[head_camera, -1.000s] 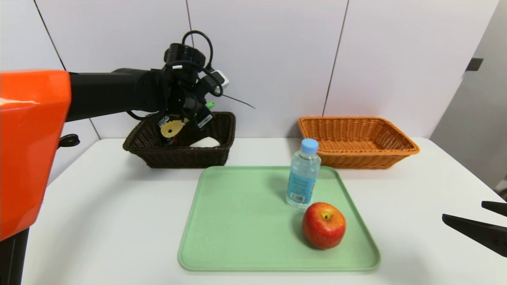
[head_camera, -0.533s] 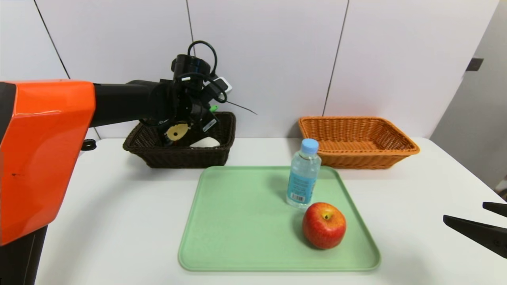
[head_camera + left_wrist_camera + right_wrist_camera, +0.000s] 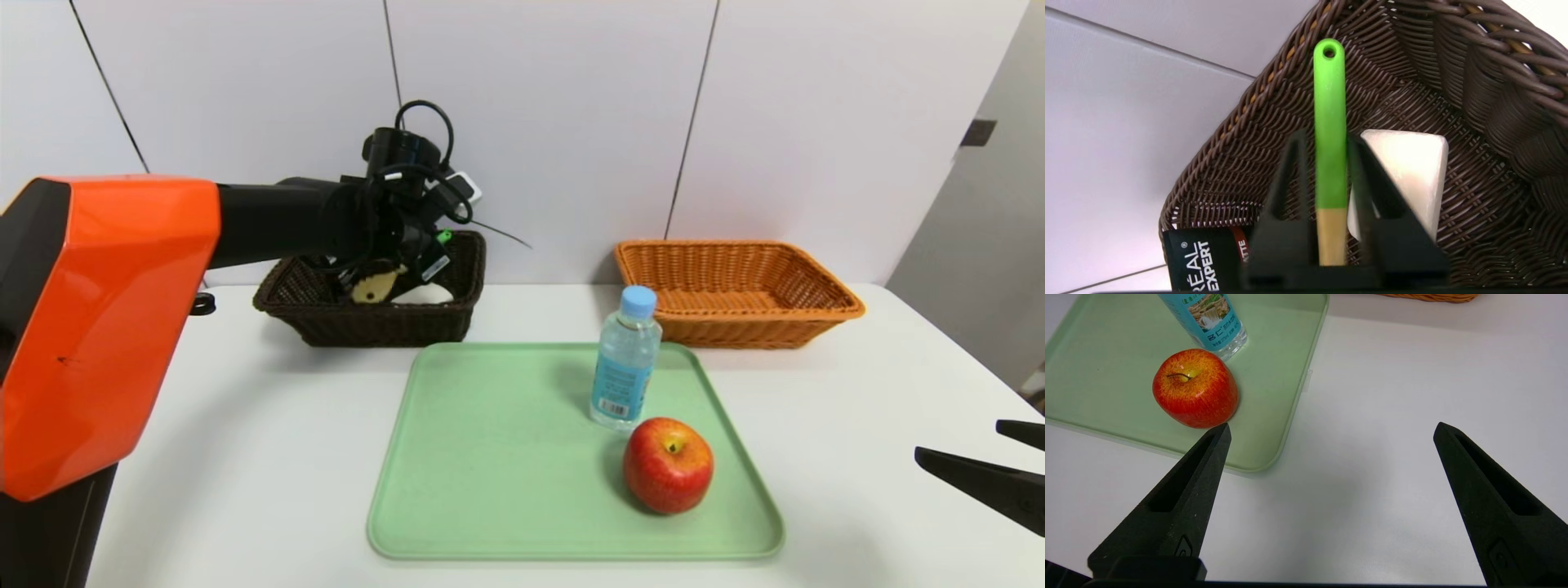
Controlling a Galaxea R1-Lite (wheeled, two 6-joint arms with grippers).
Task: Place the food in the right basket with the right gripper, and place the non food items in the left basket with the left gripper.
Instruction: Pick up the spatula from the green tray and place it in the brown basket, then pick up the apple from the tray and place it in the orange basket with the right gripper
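Observation:
My left gripper [image 3: 392, 269] reaches down into the dark brown left basket [image 3: 367, 327]. Its jaws stand slightly open around the green handle of the yellow spoon [image 3: 1330, 122], with a thin gap showing on each side. The spoon's yellow bowl [image 3: 374, 287] sits low in the basket beside the white soap bar [image 3: 1412, 175] and the black tube [image 3: 1204, 261]. The apple [image 3: 668, 465] and water bottle [image 3: 624, 359] stand on the green tray [image 3: 490, 457]. My right gripper [image 3: 1332, 428] hovers open over the table right of the tray, holding nothing. The orange right basket [image 3: 735, 327] holds nothing.
The two baskets stand against the back wall, behind the tray. My left arm's orange shell fills the left foreground of the head view. White table shows between the tray's right rim [image 3: 1274, 416] and my right gripper.
My left gripper has sunk into the dark basket with the spoon, and its jaws have parted a little from the handle. The right arm, apple and bottle have not moved.

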